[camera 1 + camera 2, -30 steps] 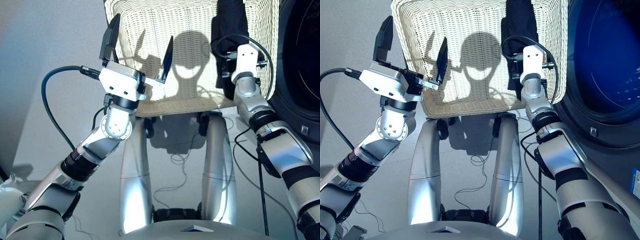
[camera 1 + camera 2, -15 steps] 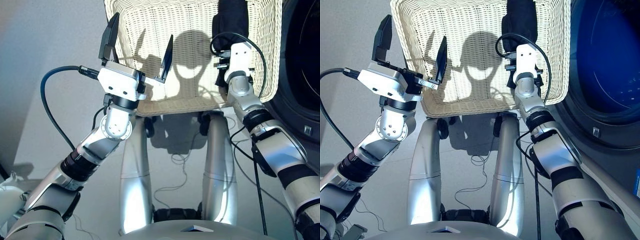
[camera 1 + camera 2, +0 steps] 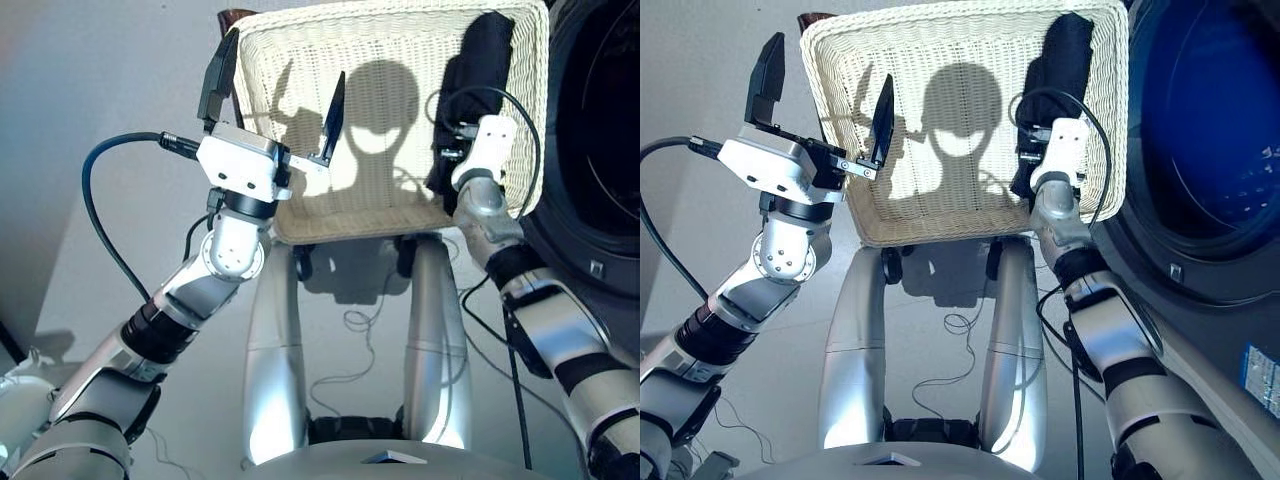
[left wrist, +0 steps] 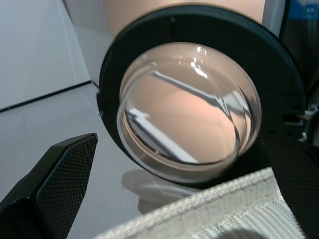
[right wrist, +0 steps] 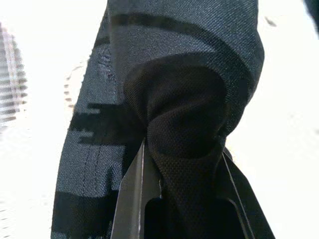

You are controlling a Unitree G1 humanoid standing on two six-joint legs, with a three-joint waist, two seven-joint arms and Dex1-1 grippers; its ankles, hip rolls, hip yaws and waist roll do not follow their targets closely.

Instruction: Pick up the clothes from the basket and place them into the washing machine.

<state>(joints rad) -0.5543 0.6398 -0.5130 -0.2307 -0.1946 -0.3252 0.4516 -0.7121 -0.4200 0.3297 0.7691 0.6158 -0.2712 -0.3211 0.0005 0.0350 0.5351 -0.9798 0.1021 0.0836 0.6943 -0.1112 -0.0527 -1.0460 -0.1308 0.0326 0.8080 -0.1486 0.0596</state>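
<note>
- Right wrist view: right gripper (image 5: 182,164) pinches the dark garment (image 3: 470,90), lying along the basket (image 3: 300,215)'s right side.
- Left gripper (image 3: 275,95) hovers open.
- Next: lift, swing to the washing machine (image 3: 1210,150).

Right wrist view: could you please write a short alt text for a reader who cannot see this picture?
Seen close up, the right gripper is shut on a fold of the black garment, whose cloth bunches between its two black fingers. Behind the cloth, the pale weave of the basket shows, bright and washed out.
</note>
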